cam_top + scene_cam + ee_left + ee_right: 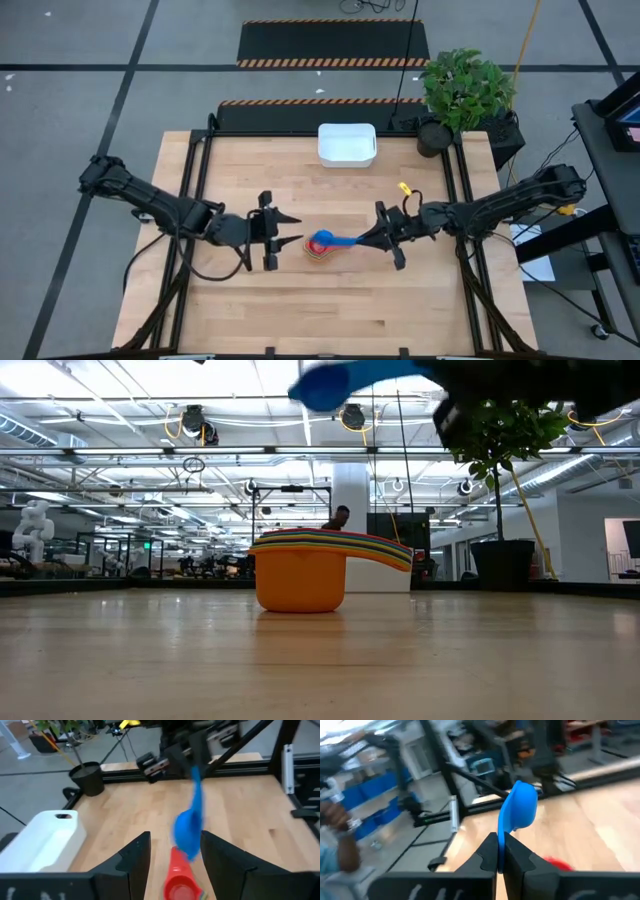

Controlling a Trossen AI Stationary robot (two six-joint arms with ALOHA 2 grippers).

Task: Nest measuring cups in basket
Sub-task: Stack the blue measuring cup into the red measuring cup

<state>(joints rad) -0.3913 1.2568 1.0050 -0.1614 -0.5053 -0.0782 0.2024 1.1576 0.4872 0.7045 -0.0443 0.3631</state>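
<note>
Clearly the right gripper (pixel 501 854) is clamped tight on the flat handle of the blue measuring cup (pixel 519 811), carrying it in the air over the middle of the table with its bowl out ahead of the fingertips. The cup looks light, stiff and smooth, so the thin handle is the natural place to pinch; I judge that held so far from the bowl it may swing or twist in the grip. Below and just beside it sits the stack of nested cups (pixel 317 250) on the wooden table (pixel 300 320), an orange one outermost in the low view and a red one showing on top in the left wrist view. The left gripper (pixel 171 854) hovers next to that stack with its fingers spread and nothing between them. The white basket (pixel 347 143) stands well apart at the far edge, near the potted plant (pixel 462 92). How many cups the stack holds cannot be counted, and a small yellow thing (pixel 405 187) near the right arm is too small to identify.
</note>
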